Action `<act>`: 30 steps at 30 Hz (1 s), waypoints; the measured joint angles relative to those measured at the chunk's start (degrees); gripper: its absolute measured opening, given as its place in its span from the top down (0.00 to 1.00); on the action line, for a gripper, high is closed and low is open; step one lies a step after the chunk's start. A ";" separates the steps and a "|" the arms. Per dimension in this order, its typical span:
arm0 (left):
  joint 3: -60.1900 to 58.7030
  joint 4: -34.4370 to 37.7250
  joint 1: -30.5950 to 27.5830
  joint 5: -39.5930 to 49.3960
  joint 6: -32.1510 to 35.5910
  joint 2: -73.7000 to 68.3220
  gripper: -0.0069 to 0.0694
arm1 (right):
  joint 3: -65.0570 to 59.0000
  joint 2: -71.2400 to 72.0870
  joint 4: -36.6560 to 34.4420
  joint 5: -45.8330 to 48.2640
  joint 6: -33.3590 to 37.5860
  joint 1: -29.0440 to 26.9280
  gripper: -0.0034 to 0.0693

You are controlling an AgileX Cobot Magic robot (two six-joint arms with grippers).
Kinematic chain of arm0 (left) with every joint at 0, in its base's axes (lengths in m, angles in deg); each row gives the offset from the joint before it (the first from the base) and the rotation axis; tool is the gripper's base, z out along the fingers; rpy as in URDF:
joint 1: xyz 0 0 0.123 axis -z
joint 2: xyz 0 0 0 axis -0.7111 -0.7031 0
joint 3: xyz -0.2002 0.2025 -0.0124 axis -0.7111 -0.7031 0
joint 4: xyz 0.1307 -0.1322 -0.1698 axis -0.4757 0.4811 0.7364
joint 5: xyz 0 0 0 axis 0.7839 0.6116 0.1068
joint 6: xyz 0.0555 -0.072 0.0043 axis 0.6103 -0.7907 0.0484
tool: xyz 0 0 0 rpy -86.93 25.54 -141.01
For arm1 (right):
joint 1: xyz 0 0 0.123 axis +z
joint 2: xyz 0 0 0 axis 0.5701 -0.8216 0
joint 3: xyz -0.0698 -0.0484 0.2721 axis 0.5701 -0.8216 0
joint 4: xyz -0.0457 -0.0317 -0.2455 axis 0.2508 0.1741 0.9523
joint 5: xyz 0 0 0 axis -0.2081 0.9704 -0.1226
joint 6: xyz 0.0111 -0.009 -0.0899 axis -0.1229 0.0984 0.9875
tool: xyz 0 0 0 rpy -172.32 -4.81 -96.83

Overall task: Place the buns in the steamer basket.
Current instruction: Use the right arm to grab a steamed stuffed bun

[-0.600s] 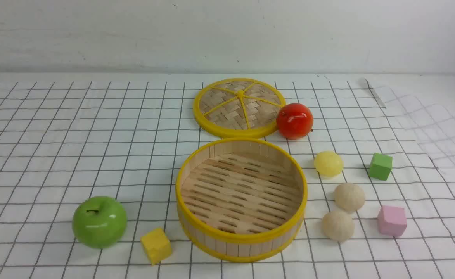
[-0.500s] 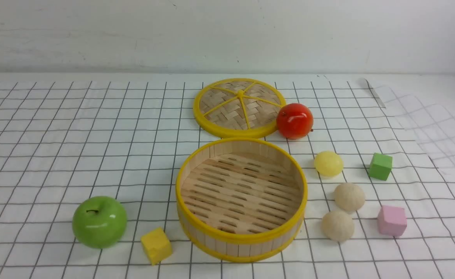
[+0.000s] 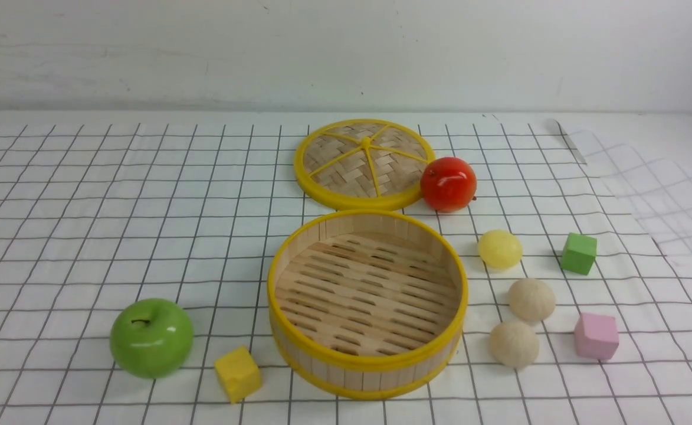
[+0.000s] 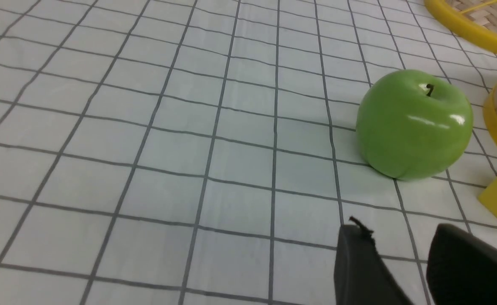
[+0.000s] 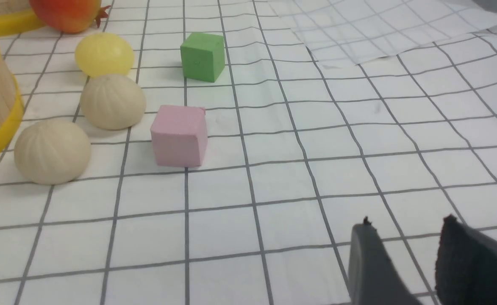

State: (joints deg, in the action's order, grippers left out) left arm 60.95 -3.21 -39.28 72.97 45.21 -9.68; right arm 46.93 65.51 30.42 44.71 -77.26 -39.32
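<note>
- The steamer basket [image 3: 367, 364] is a deep round tray near the middle of the table, with walls of upright pale wooden slats, glossy yellow bands at top and bottom, and a slotted floor of parallel strips with nothing lying on it
- All three buns sit on the cloth to the right of the basket, outside it
- The yellow bun [image 3: 499, 249] is a smooth, faintly shiny ball, farthest back of the three
- The far cream bun [image 3: 531, 299] is a matte dome; the right wrist view shows fine pleats running down from its top
- The near cream bun [image 3: 513, 343] has the same matte, ribbed surface; it lies just beside the basket wall and is not quite touching the far cream bun
- The lid [image 3: 364, 163], a flat disc of woven bamboo with a yellow rim and yellow spokes, lies behind the basket
- A glossy red fruit [image 3: 448, 183] sits against the lid's right edge
- A shiny green apple [image 3: 151, 337] with a dark stem sits to the front left, and a matte yellow cube [image 3: 237, 373] lies between it and the basket
- A green cube [image 3: 578, 253] and a pink cube [image 3: 596, 336], both chalky and sharp-edged, lie right of the buns
- The white cloth [image 3: 86, 206] carries a dark grid and is slightly wrinkled
- The left gripper [image 4: 398, 231] has its dark fingers parted over bare cloth near the apple, holding nothing
- The right gripper [image 5: 407, 222] likewise has its fingers apart with only cloth between them, well clear of the buns
</note>
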 joint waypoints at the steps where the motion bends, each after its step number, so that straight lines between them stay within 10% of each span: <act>1: 0.00 0.00 0.00 0.00 0.00 0.00 0.60 | 0.00 0.00 0.00 0.00 0.00 0.00 0.62; 20: 0.00 0.00 0.00 0.00 0.00 0.00 0.60 | -0.07 0.00 0.80 -0.39 0.06 0.00 0.62; 30: 0.00 0.00 0.00 0.00 0.00 0.00 0.60 | -0.68 0.00 -3.92 -28.97 -1.88 0.00 0.62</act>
State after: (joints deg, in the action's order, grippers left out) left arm 60.95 -3.21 -39.28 72.97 45.21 -9.68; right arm 46.25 65.51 26.50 15.74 -79.14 -39.32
